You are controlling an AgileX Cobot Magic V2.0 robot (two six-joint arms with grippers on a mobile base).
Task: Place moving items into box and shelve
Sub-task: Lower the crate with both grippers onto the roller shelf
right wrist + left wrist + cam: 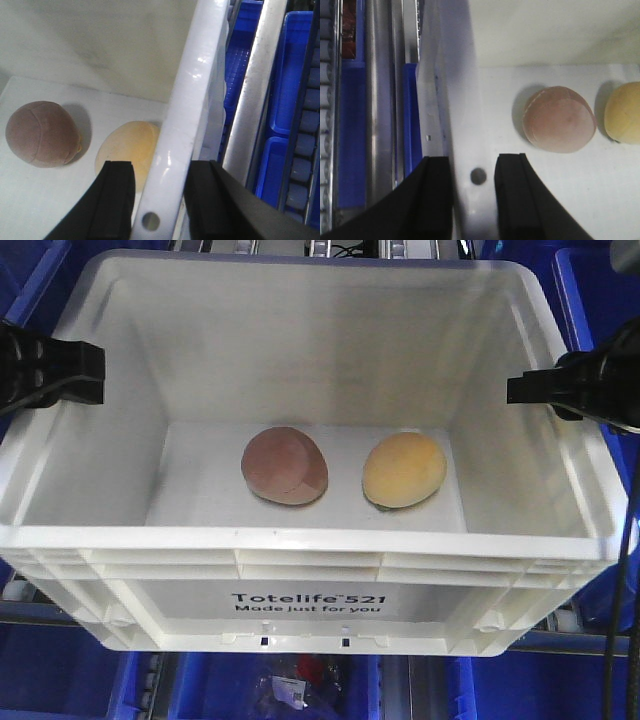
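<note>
The white box (300, 540), printed "Totelife 521", fills the front view and hangs above blue bins. Two moving items lie side by side on its floor: a reddish-brown lump (285, 466) on the left and a yellow-orange lump (404, 470) on the right. My left gripper (98, 375) clamps the box's left rim; in the left wrist view its gripper (474, 165) straddles the rim, with the reddish-brown lump (559, 120) and the yellow-orange lump (625, 114) beyond. My right gripper (515, 390) clamps the right rim. In the right wrist view the gripper (160, 172) brackets that rim beside the yellow-orange lump (127, 150) and the reddish-brown lump (42, 134).
Blue bins (60, 680) sit below and around the box, with more blue bins (295, 75) to the right. Metal shelf rails run just outside the left rim (377, 100) and the right rim (250, 100). A clear bag of small parts (290, 690) lies under the box.
</note>
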